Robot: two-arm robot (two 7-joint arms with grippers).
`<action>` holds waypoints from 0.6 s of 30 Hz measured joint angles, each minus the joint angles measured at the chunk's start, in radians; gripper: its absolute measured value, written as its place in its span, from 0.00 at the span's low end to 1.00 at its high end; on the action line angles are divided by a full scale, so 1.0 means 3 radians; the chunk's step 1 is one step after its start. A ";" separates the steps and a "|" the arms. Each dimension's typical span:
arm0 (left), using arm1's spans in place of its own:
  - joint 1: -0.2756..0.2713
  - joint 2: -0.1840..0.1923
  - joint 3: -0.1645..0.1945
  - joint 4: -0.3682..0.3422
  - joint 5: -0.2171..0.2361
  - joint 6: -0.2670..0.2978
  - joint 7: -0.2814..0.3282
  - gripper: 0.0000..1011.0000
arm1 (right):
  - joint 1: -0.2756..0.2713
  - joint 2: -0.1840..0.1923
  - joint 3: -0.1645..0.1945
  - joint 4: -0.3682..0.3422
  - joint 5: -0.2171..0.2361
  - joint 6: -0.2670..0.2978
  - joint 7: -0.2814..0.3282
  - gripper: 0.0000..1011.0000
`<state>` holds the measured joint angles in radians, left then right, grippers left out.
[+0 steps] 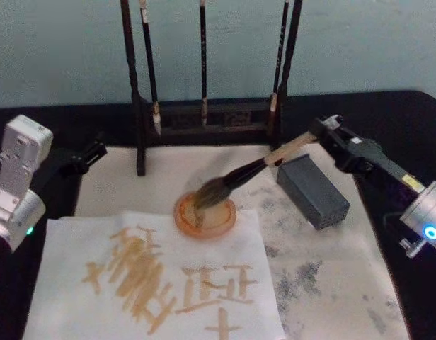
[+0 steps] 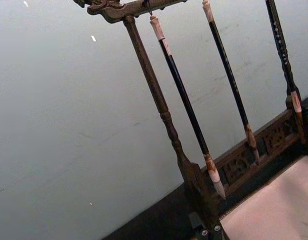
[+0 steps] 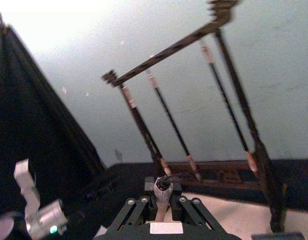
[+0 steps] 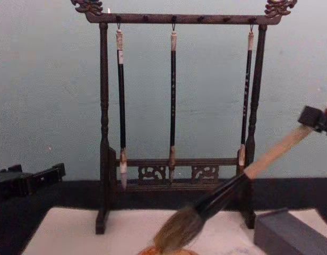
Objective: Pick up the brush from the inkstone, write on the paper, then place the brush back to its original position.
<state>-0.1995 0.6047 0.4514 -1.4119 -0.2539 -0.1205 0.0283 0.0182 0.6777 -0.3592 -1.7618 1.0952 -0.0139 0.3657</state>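
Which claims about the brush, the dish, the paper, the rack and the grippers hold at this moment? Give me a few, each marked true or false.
1. The right gripper holds the brush by the upper end of its handle. True.
2. The brush's bristles touch the paper. False: they rest in the orange dish.
3. The paper bears tan strokes. True.
4. Four thin brushes hang on the rack. False: three thin brushes hang there.
5. The left gripper grips the grey block. False: it sits at the table's left, far from the block.
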 joint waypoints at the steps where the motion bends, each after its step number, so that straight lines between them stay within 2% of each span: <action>1: 0.0000 0.0000 0.0000 0.0000 0.0000 0.0000 0.0000 0.99 | 0.0008 0.0013 -0.0012 -0.0030 -0.0065 0.0007 -0.0019 0.17; 5: 0.0000 0.0000 0.0000 0.0000 0.0000 0.0000 0.0000 0.99 | 0.0073 0.0076 -0.0089 -0.0170 -0.0330 0.0089 -0.0062 0.17; 9: 0.0000 0.0000 0.0000 0.0000 0.0000 0.0000 0.0000 0.99 | 0.0106 0.0085 -0.0137 -0.0235 -0.0439 0.0120 -0.0002 0.17; 15: 0.0000 0.0000 0.0000 0.0000 0.0000 0.0000 0.0000 0.99 | 0.0189 0.0105 -0.0278 -0.0398 -0.0723 0.0229 0.0102 0.17; 18: 0.0000 0.0000 0.0000 0.0000 0.0000 0.0000 0.0000 0.99 | 0.0214 0.0106 -0.0319 -0.0437 -0.0788 0.0278 0.0137 0.17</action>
<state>-0.1995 0.6047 0.4514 -1.4120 -0.2539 -0.1205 0.0283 0.0823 0.7094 -0.4549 -1.8929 0.8587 0.0696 0.4068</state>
